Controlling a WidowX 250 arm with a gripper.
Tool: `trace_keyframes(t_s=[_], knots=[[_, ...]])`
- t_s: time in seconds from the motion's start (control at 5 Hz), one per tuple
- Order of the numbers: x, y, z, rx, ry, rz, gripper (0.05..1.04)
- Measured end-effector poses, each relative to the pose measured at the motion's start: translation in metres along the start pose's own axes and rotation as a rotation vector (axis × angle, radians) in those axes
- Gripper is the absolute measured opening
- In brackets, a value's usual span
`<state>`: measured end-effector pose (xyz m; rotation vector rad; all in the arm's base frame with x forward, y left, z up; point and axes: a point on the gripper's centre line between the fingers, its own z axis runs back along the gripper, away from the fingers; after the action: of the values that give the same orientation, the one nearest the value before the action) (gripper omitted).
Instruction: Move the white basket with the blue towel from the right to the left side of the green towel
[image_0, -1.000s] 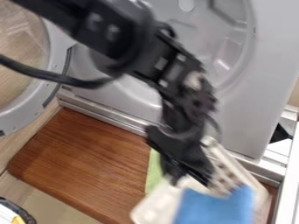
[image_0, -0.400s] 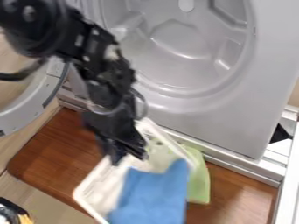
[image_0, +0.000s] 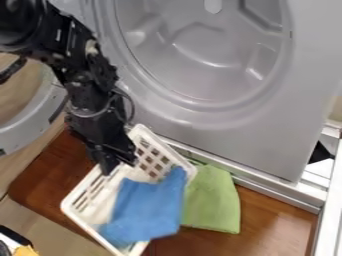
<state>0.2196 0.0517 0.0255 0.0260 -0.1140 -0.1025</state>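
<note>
Black gripper (image_0: 119, 165) is at the upper left side of the white basket (image_0: 165, 139), shut on its edge; the exact contact is partly hidden by the fingers. The basket sits tilted in the view, its slotted wall towards the machine. A blue cloth (image_0: 145, 207) lies in the basket and drapes over its lower right rim. Beside the basket on the right, a green cloth (image_0: 212, 200) lies on the brown wooden board (image_0: 267, 212), partly covered by the basket.
A grey machine front (image_0: 254, 135) with an open, hollow drum (image_0: 207, 55) rises behind the board. Its round door (image_0: 27, 132) stands open at the left. A metal rail (image_0: 280, 195) runs between machine and board. A dark and yellow object (image_0: 23, 250) is at the bottom left corner.
The gripper and the white basket have moved left together, with the blue cloth carried along inside. More of the green cloth is uncovered, and the drum is less hidden by the arm.
</note>
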Motion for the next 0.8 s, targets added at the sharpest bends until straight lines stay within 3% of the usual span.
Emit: trace_keyframes(t_s=[0.4,0.8], knots=[[0.003,0.037,-0.019,0.020,0.008,-0.002,0.090],[0.008,0.058,-0.034,0.010,-0.003,-0.006,0.110]])
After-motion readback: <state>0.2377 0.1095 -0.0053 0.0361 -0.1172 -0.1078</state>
